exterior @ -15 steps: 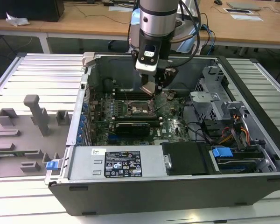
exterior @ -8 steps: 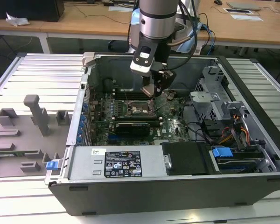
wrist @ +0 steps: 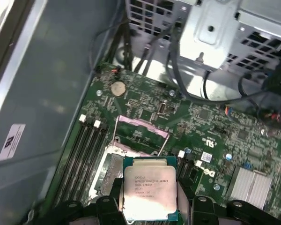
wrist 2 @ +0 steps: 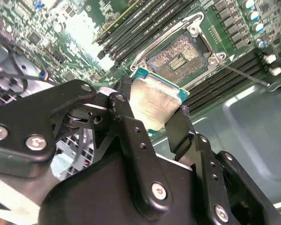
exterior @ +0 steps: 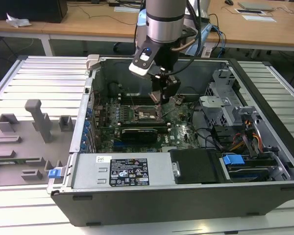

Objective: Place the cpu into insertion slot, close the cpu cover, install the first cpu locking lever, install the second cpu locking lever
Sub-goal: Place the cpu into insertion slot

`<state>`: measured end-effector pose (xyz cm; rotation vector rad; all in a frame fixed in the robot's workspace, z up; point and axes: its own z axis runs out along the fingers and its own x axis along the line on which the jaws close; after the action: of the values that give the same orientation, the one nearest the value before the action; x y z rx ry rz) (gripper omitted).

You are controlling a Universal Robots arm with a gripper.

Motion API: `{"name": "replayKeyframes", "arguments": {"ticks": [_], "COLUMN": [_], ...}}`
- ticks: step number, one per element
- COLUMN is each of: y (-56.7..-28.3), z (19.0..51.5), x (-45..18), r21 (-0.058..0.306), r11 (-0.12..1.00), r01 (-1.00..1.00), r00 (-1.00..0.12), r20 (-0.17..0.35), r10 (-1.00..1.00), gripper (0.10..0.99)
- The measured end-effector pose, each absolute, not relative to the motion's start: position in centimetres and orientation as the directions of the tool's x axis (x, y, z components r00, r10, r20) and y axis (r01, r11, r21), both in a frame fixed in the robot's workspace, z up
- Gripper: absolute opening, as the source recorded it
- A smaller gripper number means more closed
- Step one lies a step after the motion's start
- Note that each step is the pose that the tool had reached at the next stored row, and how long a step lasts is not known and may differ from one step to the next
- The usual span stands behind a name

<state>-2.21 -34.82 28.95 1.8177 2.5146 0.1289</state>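
Observation:
My gripper point(wrist 2: 152, 112) is shut on the cpu point(wrist 2: 155, 104), a flat square chip with a pale metal top and a green edge. Black fingers point(wrist 2: 126, 119) clamp two opposite sides of it. In the first wrist view the cpu point(wrist: 150, 192) hangs a little above the board, overlapping one edge of the insertion slot point(wrist: 111, 169). The insertion slot point(wrist 2: 179, 57) lies open, its dark contact field bare. The cpu cover point(wrist: 141, 133) stands swung up at the slot's far side. In the exterior view the gripper point(exterior: 162, 95) hovers inside the open case just above the insertion slot point(exterior: 148, 113).
Memory slots point(wrist: 84, 150) flank the socket. A long black card point(exterior: 139, 131) lies just below it in the exterior view. A metal drive cage point(exterior: 220, 105) with cables stands at the exterior view's right, and the power supply point(exterior: 122, 171) lies along the near side. The case walls enclose everything.

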Motion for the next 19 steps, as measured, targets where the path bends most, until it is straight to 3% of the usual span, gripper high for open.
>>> {"name": "replayKeyframes", "arguments": {"ticks": [8,19], "y": [-34.8,-34.5], "z": [28.2,26.4], "x": [-2.2,-3.0], "r21": [0.088,0.088], "r11": [0.143,0.049], "r01": [0.986,0.995], "r00": [-0.145,-0.051], "r20": [0.019,0.019], "r10": [0.989,0.998], "gripper": [0.541,0.541]}}
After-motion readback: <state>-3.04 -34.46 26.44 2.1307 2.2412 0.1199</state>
